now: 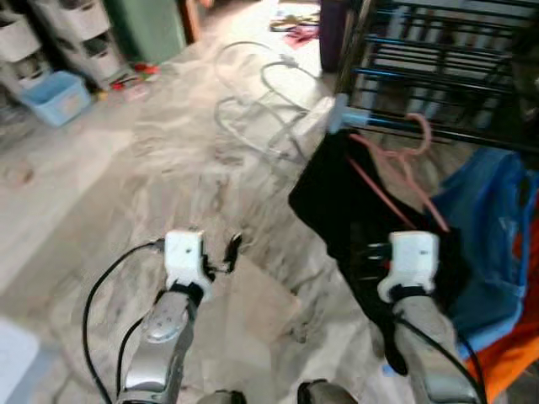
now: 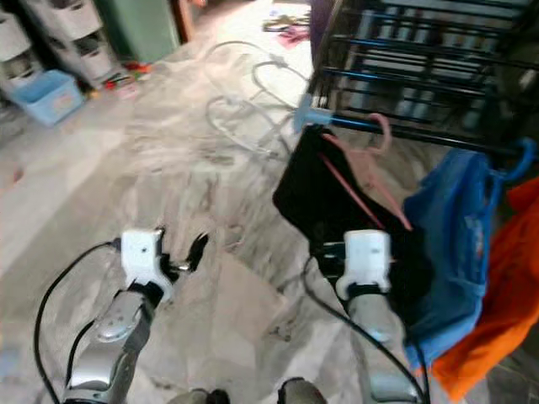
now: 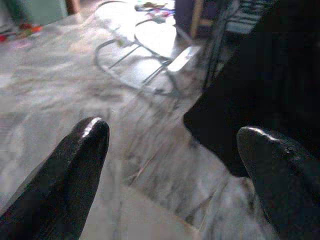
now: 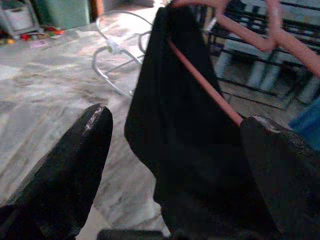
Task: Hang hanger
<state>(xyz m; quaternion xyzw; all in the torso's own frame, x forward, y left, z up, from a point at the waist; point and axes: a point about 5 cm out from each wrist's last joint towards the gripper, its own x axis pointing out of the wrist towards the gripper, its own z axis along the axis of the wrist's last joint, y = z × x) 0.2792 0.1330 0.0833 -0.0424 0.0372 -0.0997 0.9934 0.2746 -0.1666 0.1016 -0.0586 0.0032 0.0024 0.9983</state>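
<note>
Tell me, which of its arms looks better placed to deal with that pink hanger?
The right. Its right gripper is open directly before the pink hanger and the black garment on the rack, while the left gripper faces bare floor.

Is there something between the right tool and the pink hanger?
Yes. The black garment hangs on the pink hanger and lies in front of the open right tool, covering the hanger's lower part; its hook sits on the rack bar.

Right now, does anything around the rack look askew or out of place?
Yes. The pink hanger hangs tilted on the rack's rail, with the black garment bunched to one side of it. A white tubular frame stands on the floor.
</note>
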